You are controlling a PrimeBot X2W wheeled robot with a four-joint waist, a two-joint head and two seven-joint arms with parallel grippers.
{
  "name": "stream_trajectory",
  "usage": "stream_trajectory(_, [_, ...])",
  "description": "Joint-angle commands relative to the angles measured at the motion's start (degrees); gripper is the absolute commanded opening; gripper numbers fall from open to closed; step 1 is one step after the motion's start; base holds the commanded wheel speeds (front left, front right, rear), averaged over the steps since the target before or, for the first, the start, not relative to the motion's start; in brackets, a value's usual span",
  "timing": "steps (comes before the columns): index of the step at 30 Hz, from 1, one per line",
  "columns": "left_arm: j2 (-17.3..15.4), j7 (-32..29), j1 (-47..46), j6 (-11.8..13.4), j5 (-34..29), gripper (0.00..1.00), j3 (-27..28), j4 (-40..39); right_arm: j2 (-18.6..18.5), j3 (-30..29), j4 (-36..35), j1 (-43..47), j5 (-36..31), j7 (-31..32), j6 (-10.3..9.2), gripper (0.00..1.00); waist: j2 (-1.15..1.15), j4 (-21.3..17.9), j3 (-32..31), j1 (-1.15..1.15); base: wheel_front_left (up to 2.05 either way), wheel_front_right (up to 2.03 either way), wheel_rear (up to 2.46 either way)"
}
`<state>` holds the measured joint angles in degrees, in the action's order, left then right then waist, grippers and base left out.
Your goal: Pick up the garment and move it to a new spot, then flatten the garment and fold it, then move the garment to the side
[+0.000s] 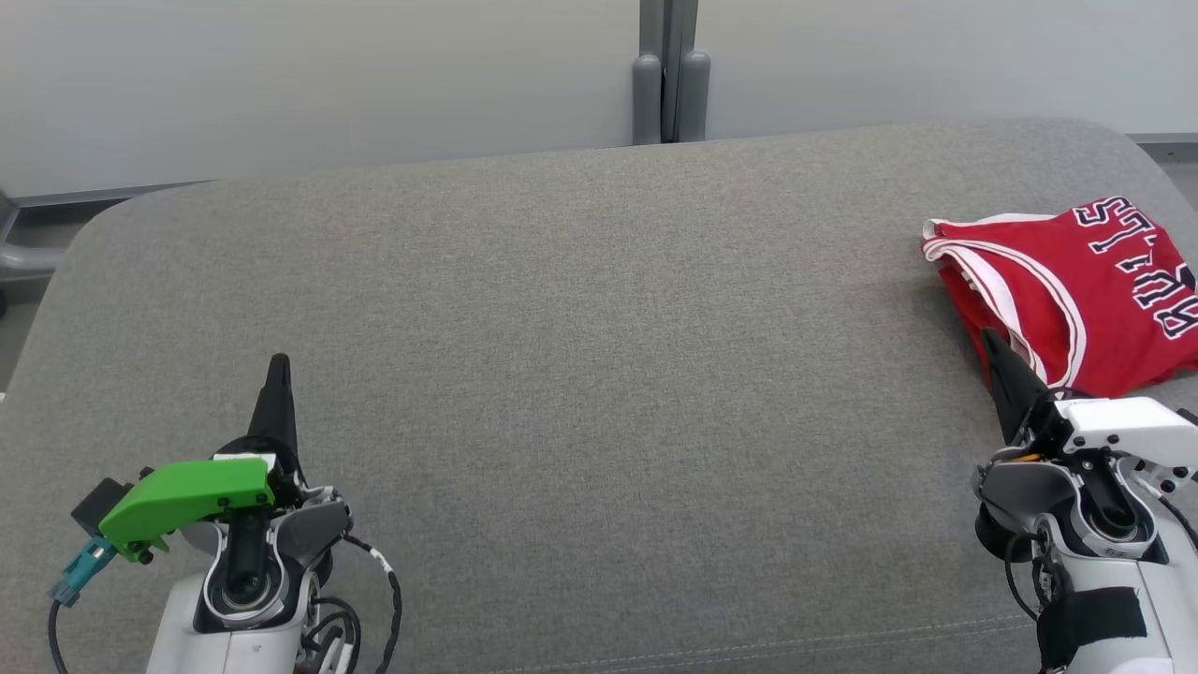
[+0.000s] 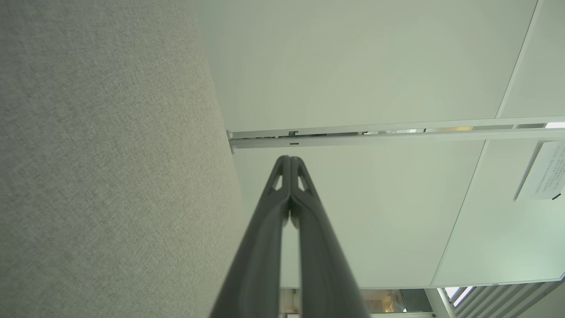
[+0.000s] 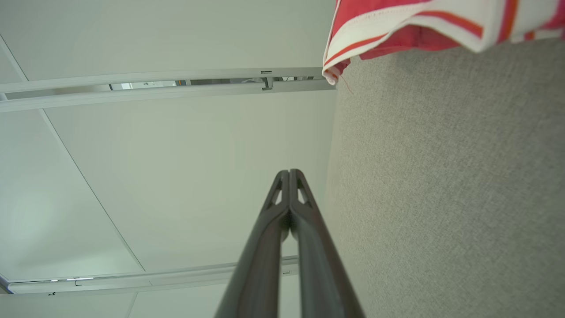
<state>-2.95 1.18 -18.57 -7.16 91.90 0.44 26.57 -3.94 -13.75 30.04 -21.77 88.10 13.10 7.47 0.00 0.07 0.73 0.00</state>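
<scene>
Evidently, the red garment (image 1: 1076, 300) is laid at the far right of the grey fabric-covered counter (image 1: 599, 328), well away from its middle. It is gathered into a compact, layered bundle, with the white-trimmed edges stacked along its left side and the black lettering turned upward. From this lie it is judged that the folding is done and that the bundle is placed where the task's last step wants it, off to the side. The right end effector (image 1: 996, 354) is held just beside the near left edge of the garment, its two dark fingers pressed together with nothing between them, so no cloth is gripped. In the right wrist view the striped hem is seen ahead and to one side of the fingertips, apparently apart from them, though contact cannot be ruled out from the head view. The left end effector (image 1: 279, 373) is kept at the near left of the counter, well apart from the garment, likewise fully closed and empty. Both are pointed toward the far wall, a resting pose that is read as suiting a task near its finish.
</scene>
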Motion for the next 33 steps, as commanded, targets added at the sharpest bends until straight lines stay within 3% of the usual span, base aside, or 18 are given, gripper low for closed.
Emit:
stream_trajectory(1, [0.2,-0.2,-1.4,-0.6,1.1,0.00,0.5,0.4,-0.2,-0.2,0.4,-1.1,1.3,0.5,0.04,0.00,0.00,0.0,0.0,0.00,0.00,0.00,0.00])
stream_trajectory(33, [0.2,-0.2,-1.2,-0.5,1.3,0.00,0.5,0.3,-0.3,0.1,0.4,-0.9,1.5,0.3,0.04,0.00,0.00,0.0,0.0,0.00,0.00,0.00,0.00])
